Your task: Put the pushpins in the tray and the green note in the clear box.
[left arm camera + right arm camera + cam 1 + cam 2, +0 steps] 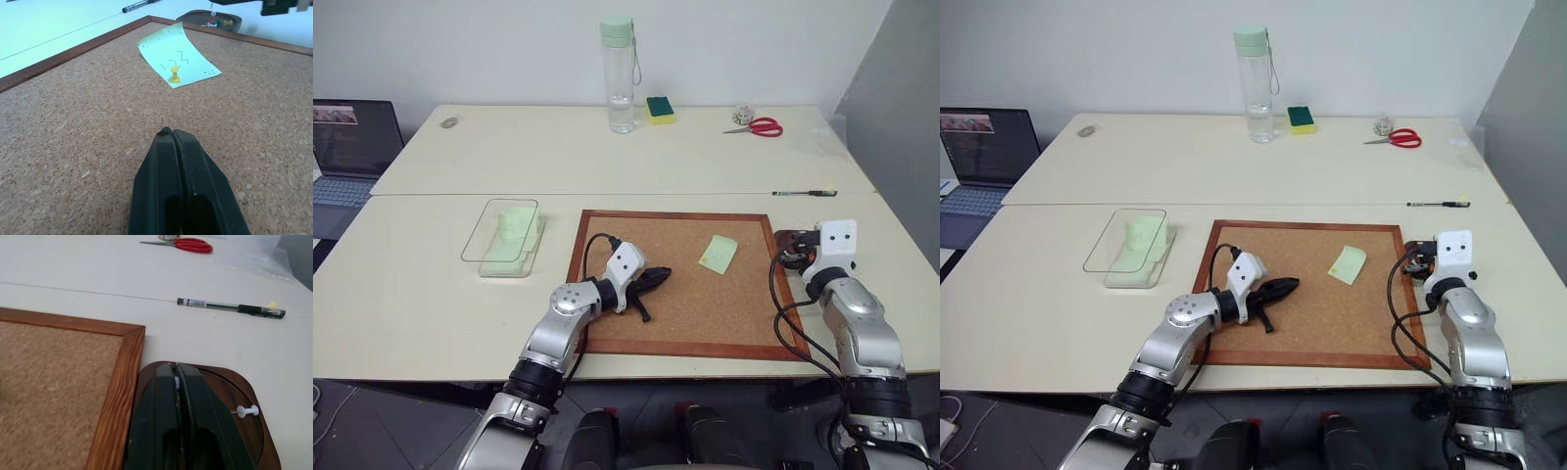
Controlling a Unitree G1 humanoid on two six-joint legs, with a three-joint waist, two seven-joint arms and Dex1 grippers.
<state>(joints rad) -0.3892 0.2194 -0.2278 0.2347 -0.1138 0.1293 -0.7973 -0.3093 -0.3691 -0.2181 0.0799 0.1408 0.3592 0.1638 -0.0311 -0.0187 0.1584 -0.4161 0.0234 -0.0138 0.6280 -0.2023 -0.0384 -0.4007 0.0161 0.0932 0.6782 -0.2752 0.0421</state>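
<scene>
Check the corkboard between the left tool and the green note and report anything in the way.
Nothing visible lies between them: bare corkboard runs from the shut left tool to the green note. A yellow pushpin stands on the note itself, apparently pinning it down.

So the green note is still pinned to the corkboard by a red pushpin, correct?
Not quite: the pushpin holding the green note to the corkboard is yellow, not red, as the left wrist view shows. The note is indeed still pinned there.
</scene>
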